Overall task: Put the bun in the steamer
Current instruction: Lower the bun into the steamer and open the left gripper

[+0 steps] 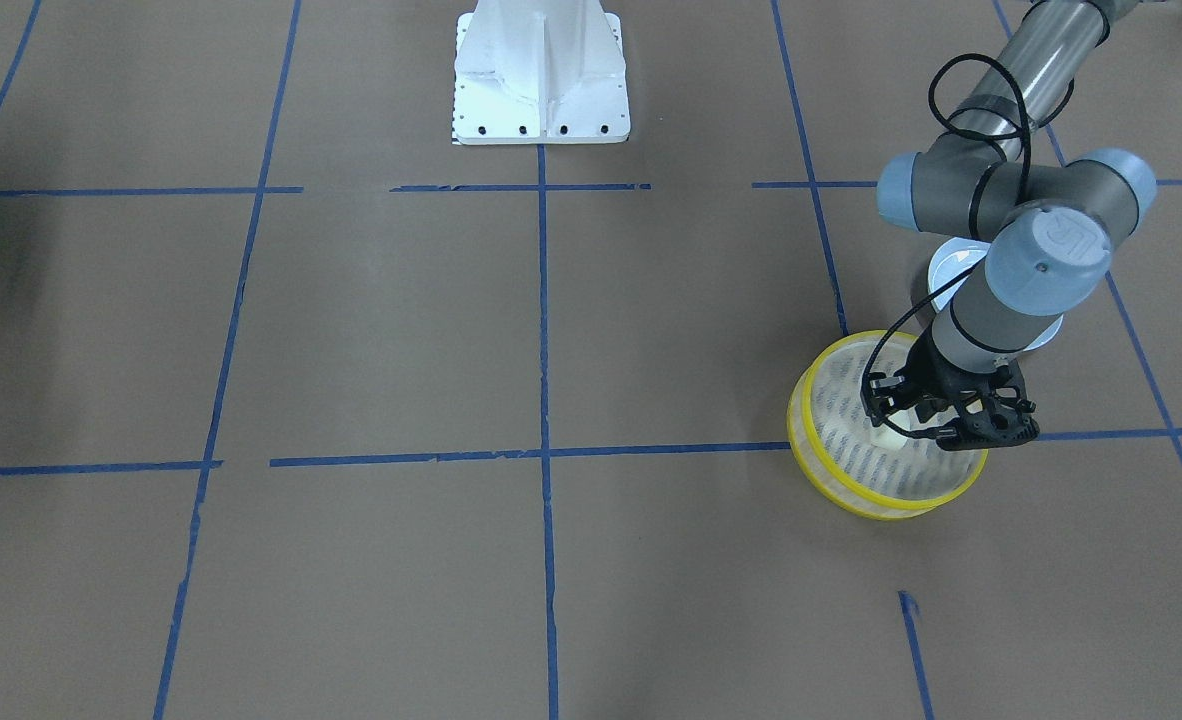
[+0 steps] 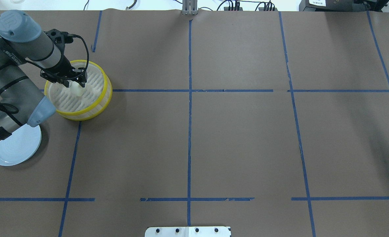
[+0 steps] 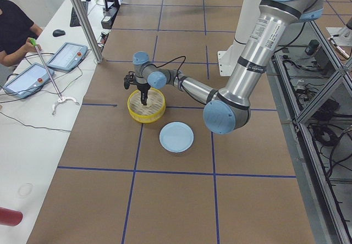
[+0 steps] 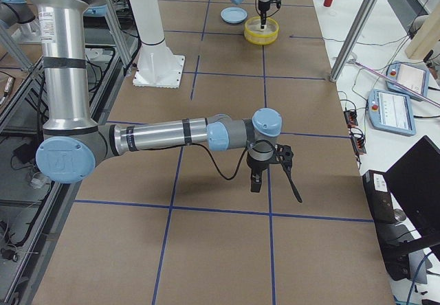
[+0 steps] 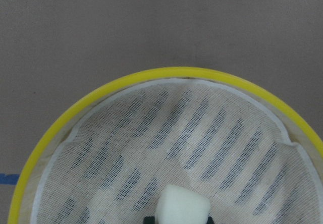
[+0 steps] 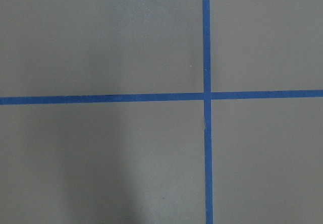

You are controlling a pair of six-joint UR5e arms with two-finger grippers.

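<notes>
Beside steamer, hides part of pale plate under left arm; releases bun from left gripper over slats; cannot tell right gripper opening.

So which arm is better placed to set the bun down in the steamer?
Left. The left gripper is letting go of the bun inside the steamer, within its yellow rim and over the slatted floor. The right gripper hangs over the table at the opposite end, far from both.

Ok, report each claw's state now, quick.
Left claw: opening around the bun, over the steamer.
Right claw: cannot be told; it shows only in the exterior right view.
</notes>
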